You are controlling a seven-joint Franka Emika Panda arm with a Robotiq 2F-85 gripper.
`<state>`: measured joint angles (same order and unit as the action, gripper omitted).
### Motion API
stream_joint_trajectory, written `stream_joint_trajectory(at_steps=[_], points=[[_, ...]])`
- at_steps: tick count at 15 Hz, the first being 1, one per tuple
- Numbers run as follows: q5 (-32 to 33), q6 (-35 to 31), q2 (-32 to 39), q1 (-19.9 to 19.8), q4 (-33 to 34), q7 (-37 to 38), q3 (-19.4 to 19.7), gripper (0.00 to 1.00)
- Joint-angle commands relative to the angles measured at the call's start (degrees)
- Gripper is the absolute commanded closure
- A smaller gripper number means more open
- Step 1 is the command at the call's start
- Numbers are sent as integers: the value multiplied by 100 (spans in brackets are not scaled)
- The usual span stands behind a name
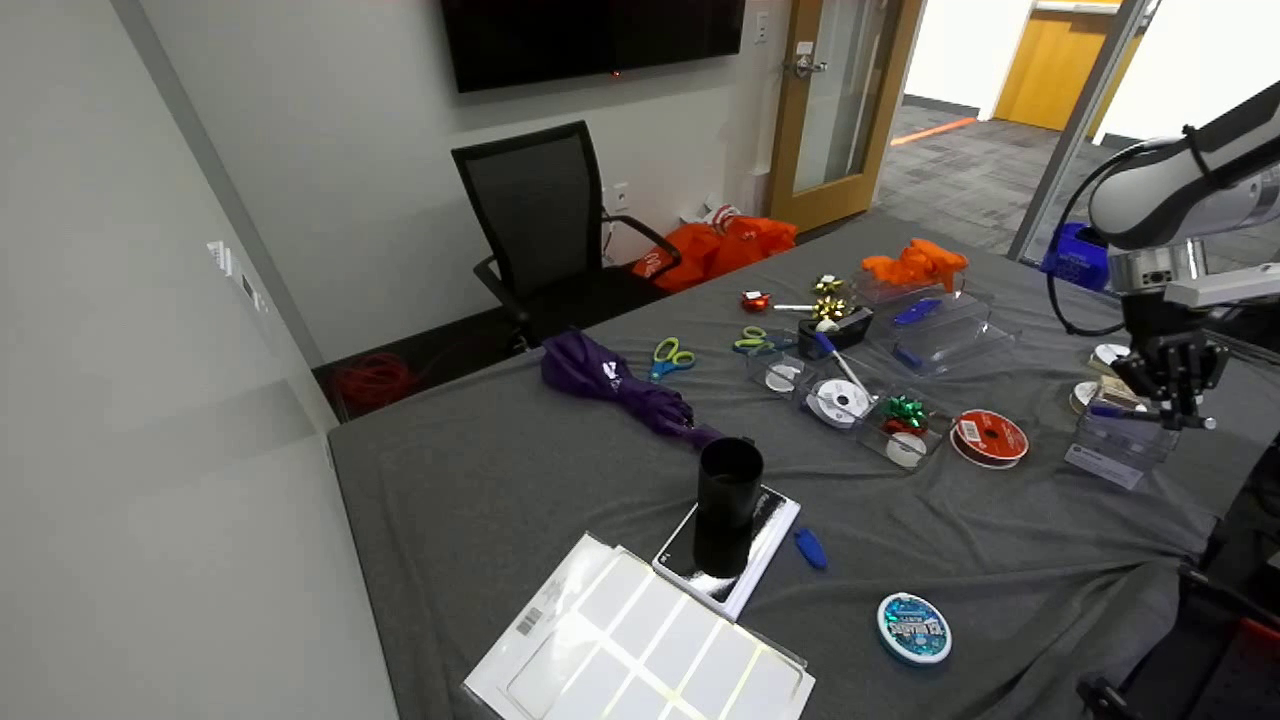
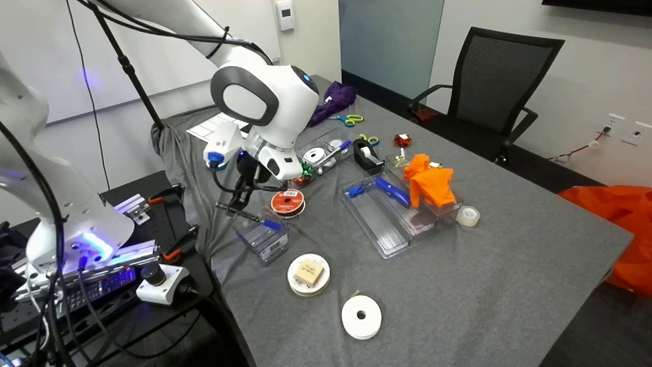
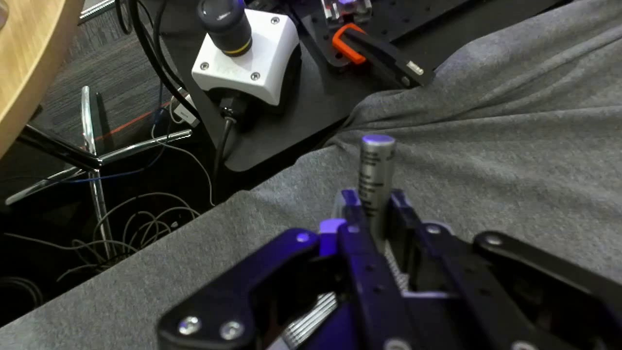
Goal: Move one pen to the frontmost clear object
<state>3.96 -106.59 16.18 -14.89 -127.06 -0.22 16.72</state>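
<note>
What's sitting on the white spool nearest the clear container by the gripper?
In an exterior view, a small tan square block with dark marks lies on the spool. White rim shows around it; the spool's centre is covered and can't be seen.

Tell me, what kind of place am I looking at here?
Most likely an office meeting room, perhaps borrowed for a technical trial: a black wall-mounted screen and a mesh-backed office chair suggest meetings, while the robot arm hints at the trial.
</note>
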Motion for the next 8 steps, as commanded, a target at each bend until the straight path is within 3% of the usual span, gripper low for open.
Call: stream_joint_trajectory(at_steps=[1,5,6,8], points=[[-11,-254,323,-81,178,171,-33,96],[20,-441,520,-86,223,291,-13,96],[30,-492,545,-87,221,311,-3,58],[61,-513,547,-94,208,300,12,51]])
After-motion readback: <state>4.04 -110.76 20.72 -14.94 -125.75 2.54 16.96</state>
